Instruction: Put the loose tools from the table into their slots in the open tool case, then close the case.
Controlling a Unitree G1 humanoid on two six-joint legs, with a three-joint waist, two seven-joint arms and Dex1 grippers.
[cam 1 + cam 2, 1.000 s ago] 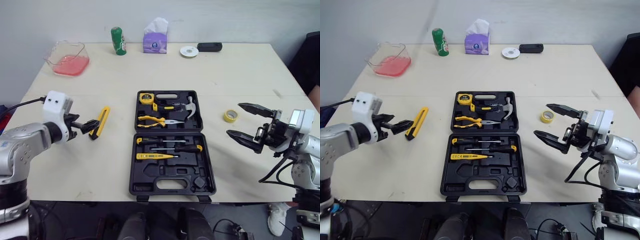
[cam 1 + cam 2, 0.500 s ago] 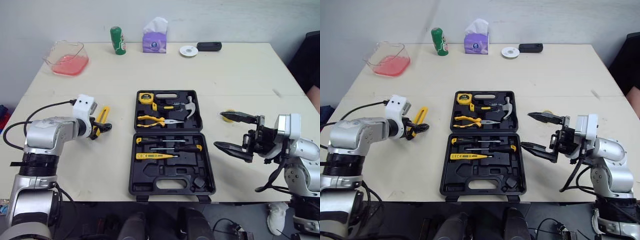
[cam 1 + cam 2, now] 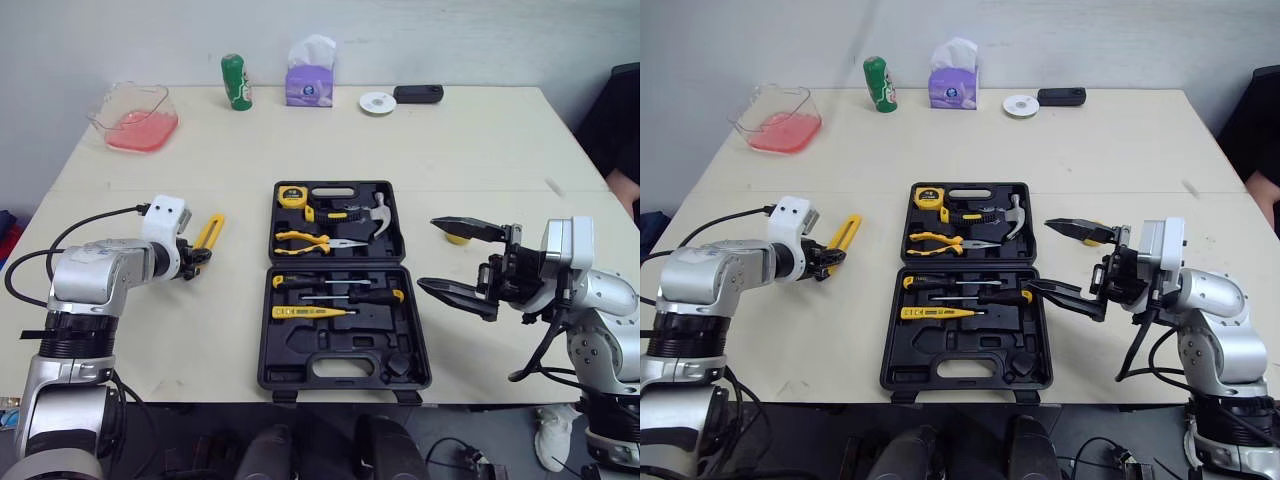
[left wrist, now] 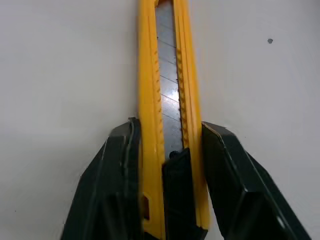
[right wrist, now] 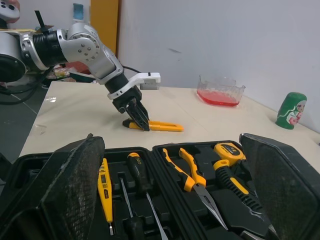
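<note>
**Yellow snap-off utility knife (image 3: 207, 236) gripped left of case; right gripper spread wide**

Left gripper (image 3: 196, 260) sits low on the beige table (image 3: 480, 150). Its two black fingers are pressed against either side of the knife's near end, with the blade channel facing up. The knife lies flat on the table, well left of the black plastic tool case (image 3: 300, 350), with only bare tabletop between them.

The case lies open at table centre.
- Far half: yellow tape measure (image 3: 292, 197), steel-headed hammer (image 3: 376, 214), yellow-handled pliers (image 3: 315, 241).
- Near half: black-and-yellow screwdrivers (image 3: 340, 295), yellow tester pen (image 3: 310, 312), and unfilled moulded recesses nearer the handle.

Right gripper (image 3: 427, 253) hangs just right of the case with its fingers far apart, grasping nothing. Its upper finger crosses in front of the yellow tape roll (image 3: 458, 239), which rests on the table and is partly covered.

Along the far edge, well away from the case:
- clear plastic tub of pink liquid (image 3: 135, 115)
- green doll-shaped bottle (image 3: 236, 80)
- purple tissue box (image 3: 309, 80)
- white disc (image 3: 378, 102)
- black oblong device (image 3: 418, 93)
</note>
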